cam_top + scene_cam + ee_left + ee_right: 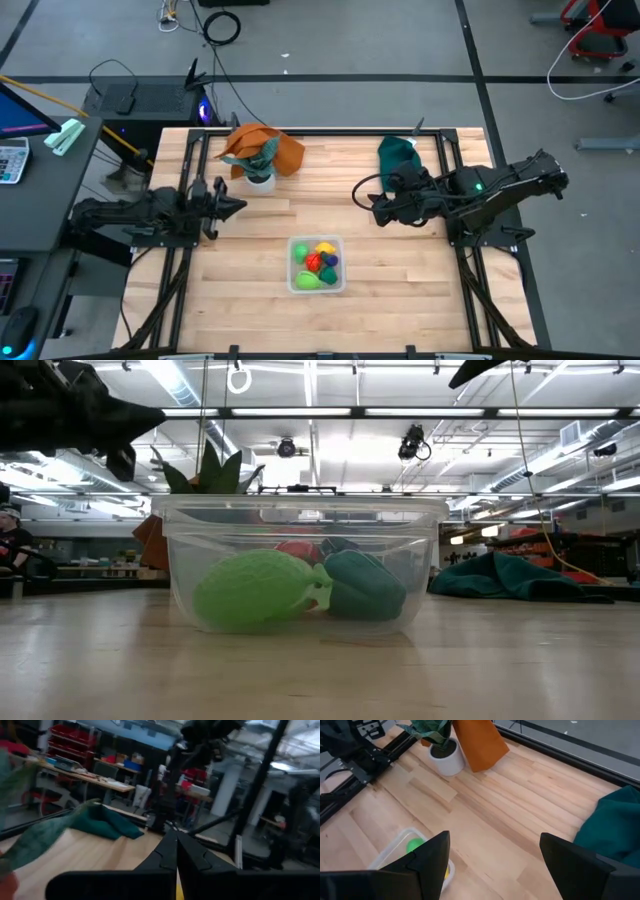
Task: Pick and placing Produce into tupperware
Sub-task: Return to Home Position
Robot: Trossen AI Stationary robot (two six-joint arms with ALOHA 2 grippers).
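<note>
- Left gripper (232,207): fingers pressed together, holding nothing.
- Right gripper (366,203): fingers spread wide, holding nothing.
- Tupperware (296,283): between both grippers, nearer the table's front edge, apart from each.
- Produce (318,262): inside the tupperware.

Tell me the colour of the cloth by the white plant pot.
The cloth is orange; the right wrist view shows it best.

Pale wood planks with a smooth satin finish make up the table (400,250). The tupperware (180,560) is clear glossy plastic, slightly hazy. The light green produce (255,590) is matt with finely bumpy skin. The orange cloth (480,742) is smooth fabric, the dark green cloth (615,825) soft and rumpled. The white pot (447,762) is smooth. The right gripper (495,835) is matt dark plastic.
</note>
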